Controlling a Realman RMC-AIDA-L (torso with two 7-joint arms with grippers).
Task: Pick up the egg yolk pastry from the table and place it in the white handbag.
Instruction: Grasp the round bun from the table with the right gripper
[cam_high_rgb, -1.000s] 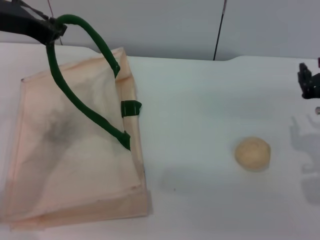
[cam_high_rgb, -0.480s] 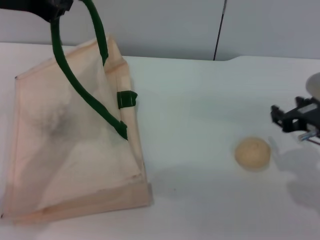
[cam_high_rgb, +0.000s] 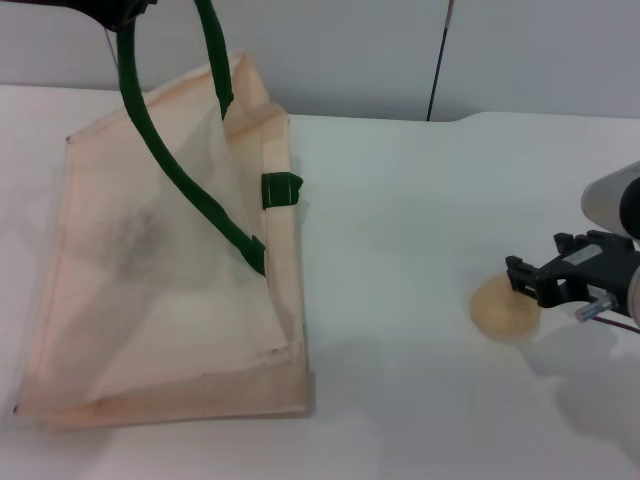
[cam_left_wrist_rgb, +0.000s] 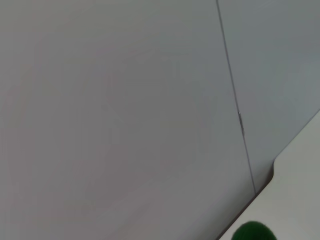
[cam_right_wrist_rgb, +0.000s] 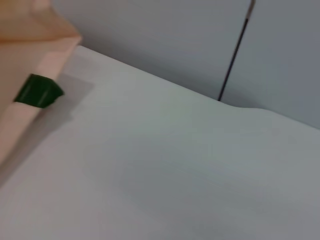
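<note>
Two arms are at work here. Up in the far left corner of the head view, the left gripper (cam_high_rgb: 118, 10) sits high above the table (cam_high_rgb: 400, 200), mostly cut off by the frame edge, with the dark green handle (cam_high_rgb: 180, 170) of the white handbag (cam_high_rgb: 160, 300) looped up into it; the jaws are clamped on that handle, and the near side of the bag is pulled up into a tent while its bottom edge rests on the table. A second green handle stub (cam_high_rgb: 281, 190) shows at the bag's right edge.

Over on the right, the right gripper (cam_high_rgb: 545, 280) reaches in low from the frame edge, forearm roughly level, its dark fingers pointing toward the bag. It hangs directly over the egg yolk pastry (cam_high_rgb: 500, 310), covering the pastry's upper right part. The pastry sits on the table, well apart from the bag. Those jaws are partly spread.

The right wrist view shows only the bag corner and bare table.
</note>
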